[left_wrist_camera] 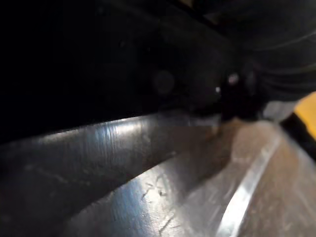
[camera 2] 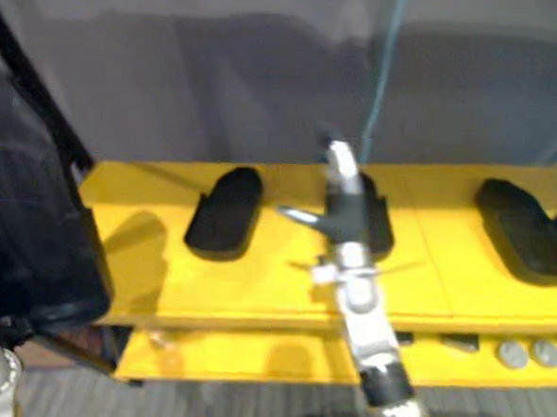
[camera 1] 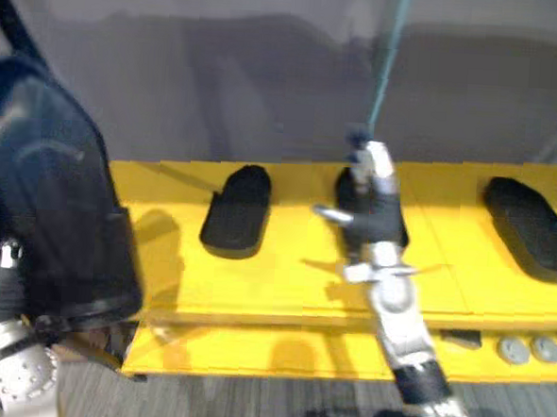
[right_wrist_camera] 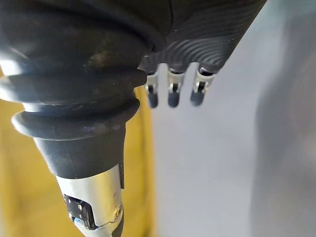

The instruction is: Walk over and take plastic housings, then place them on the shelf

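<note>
Right hand (camera 1: pixel 373 214), fingers loose and empty, hung at centre frame before a black housing (camera 2: pixel 380 229) on the yellow shelf (camera 1: pixel 284 275).

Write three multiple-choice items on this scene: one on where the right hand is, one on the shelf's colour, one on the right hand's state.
1. Where is the right hand?
A. Over the leftmost housing
B. Over the middle housing
C. Down at the floor

2. What colour is the top of the shelf?
A. Yellow
B. White
C. Green

3. What state is the right hand in?
A. Shut on a housing
B. Shut into a fist
C. Open, holding nothing

Answers:
1 B: both eye views show it in front of the middle of the black housings lying on the shelf.
2 A: the bare surface around the housings is yellow.
3 C: in the right wrist view its fingers hang straight with nothing between them.
</note>
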Controlling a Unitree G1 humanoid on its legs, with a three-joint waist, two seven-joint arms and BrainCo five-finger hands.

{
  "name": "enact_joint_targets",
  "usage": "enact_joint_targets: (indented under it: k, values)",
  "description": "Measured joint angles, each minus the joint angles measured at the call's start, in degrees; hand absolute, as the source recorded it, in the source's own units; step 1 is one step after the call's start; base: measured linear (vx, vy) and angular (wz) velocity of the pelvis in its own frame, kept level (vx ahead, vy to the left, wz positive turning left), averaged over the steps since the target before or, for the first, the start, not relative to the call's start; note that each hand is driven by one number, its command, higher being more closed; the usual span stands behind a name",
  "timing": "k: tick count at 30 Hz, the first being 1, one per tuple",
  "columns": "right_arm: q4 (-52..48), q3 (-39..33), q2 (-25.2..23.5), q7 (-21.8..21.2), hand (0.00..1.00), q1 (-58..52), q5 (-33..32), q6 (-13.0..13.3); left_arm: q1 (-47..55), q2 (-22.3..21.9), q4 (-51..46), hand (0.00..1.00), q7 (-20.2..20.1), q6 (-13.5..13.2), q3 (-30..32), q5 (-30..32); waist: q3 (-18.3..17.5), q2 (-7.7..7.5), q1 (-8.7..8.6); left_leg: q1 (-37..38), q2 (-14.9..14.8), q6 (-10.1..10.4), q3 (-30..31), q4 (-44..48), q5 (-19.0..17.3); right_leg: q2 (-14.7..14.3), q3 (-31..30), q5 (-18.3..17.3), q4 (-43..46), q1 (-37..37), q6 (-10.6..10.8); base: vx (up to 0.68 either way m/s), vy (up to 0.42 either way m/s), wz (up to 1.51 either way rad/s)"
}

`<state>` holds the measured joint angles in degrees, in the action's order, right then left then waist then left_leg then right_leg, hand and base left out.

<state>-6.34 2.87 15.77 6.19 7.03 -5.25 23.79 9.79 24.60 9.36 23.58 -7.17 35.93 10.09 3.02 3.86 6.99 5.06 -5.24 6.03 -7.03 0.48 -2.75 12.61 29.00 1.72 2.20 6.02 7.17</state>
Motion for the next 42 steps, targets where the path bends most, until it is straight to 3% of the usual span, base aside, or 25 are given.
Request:
enact_joint_targets:
  k: [3, 6, 8, 12, 19, 25, 28, 34, 38, 42]
  values:
    - [-2.5, -6.4, 1.6, -2.1, 0.00, -6.5, -4.5, -1.5, -4.0, 6.8, 10.6, 1.00, 0.5, 3.7, 2.3, 1.6, -0.1, -0.14, -2.51, 0.2, -0.7, 0.2, -2.6, -0.4, -0.2, -0.9, -2.5, 0.3, -0.2, -1.6, -0.5, -0.03, 0.002, -0.45]
    - [-2.9, -8.2, 1.8, -4.1, 0.00, -10.5, -6.5, -2.7, -7.9, 13.9, 20.0, 1.00, -1.2, 7.2, 3.0, 2.3, 0.1, 0.09, -4.62, 0.5, -1.3, 0.3, -4.8, -0.6, -0.3, -1.6, -4.8, 0.4, 0.2, -3.1, -0.6, -0.04, -0.016, -0.41]
    - [-2.9, -8.9, 2.1, -4.1, 0.00, -11.9, -6.5, -2.9, -10.6, 16.8, 24.8, 1.00, -2.5, 9.3, 4.6, 2.3, 0.5, 0.78, -5.10, 0.8, -1.4, 0.3, -6.3, -0.9, -0.3, -1.7, -6.4, 0.3, 0.5, -4.1, -0.8, -0.04, -0.004, -0.38]
    - [-2.5, -13.6, 3.0, 0.3, 0.00, -13.6, -6.1, -2.8, -12.5, 20.7, 31.5, 1.00, -7.2, 12.1, 4.7, 4.2, 1.4, 2.07, -6.32, 0.3, -1.2, 0.0, -8.3, -0.9, -0.7, -1.6, -8.8, 0.3, 1.7, -6.6, -0.7, -0.03, 0.008, -0.23]
    - [4.3, -20.9, 6.3, 3.8, 0.00, -15.5, -4.5, -4.4, -12.9, 22.5, 37.4, 1.00, -16.5, 16.2, 3.8, 6.9, 2.9, 3.38, -7.74, -1.0, -0.4, -0.1, -9.4, -0.3, -0.6, -0.6, -10.4, -1.0, 5.3, -10.1, -0.7, 0.02, 0.018, -0.08]
    - [9.8, -22.7, 6.4, 4.2, 0.00, -15.8, -4.5, -5.3, -12.1, 25.0, 38.1, 1.00, -24.3, 20.1, 0.2, 15.0, 4.6, 3.46, -7.91, -1.0, -0.6, -0.1, -10.9, 0.7, -0.6, -0.4, -12.0, -2.5, 8.4, -12.2, -1.2, 0.01, -0.015, -0.10]
    - [12.4, -23.2, 6.4, 5.2, 0.00, -15.8, -3.3, -6.2, -12.1, 26.3, 38.1, 1.00, -26.5, 20.6, -1.3, 15.3, 6.1, 3.26, -7.98, -1.1, -0.6, -0.3, -10.9, 1.3, -0.8, 0.0, -12.0, -3.7, 9.7, -12.2, -1.3, -0.04, -0.012, 0.02]
    - [15.1, -26.6, 6.4, 6.8, 0.00, -15.6, -3.6, -6.2, -11.9, 26.4, 38.1, 1.00, -27.5, 23.2, -5.0, 15.1, 8.9, 2.22, -7.87, -4.1, 0.0, -1.1, -10.7, 3.8, -2.1, 1.5, -12.1, -4.2, 12.7, -15.1, -0.9, -0.06, 0.005, 0.06]
    - [15.1, -26.8, 6.4, 7.6, 0.00, -15.3, -3.7, -6.2, -11.9, 26.3, 38.1, 1.00, -27.5, 23.8, -5.6, 14.7, 10.5, 1.10, -7.76, -4.7, 0.3, -1.1, -10.6, 4.3, -2.1, 2.0, -12.3, -4.0, 13.6, -16.2, -0.8, 0.00, 0.001, 0.01]
    - [15.1, -28.6, 6.4, 7.6, 0.00, -14.7, -4.0, -6.2, -11.8, 25.4, 37.2, 1.00, -27.4, 24.0, -5.6, 14.4, 12.0, 1.03, -7.70, -5.2, 0.3, -1.2, -10.8, 6.0, -2.8, 2.3, -12.6, -4.1, 14.1, -16.3, -0.8, 0.02, 0.003, -0.01]
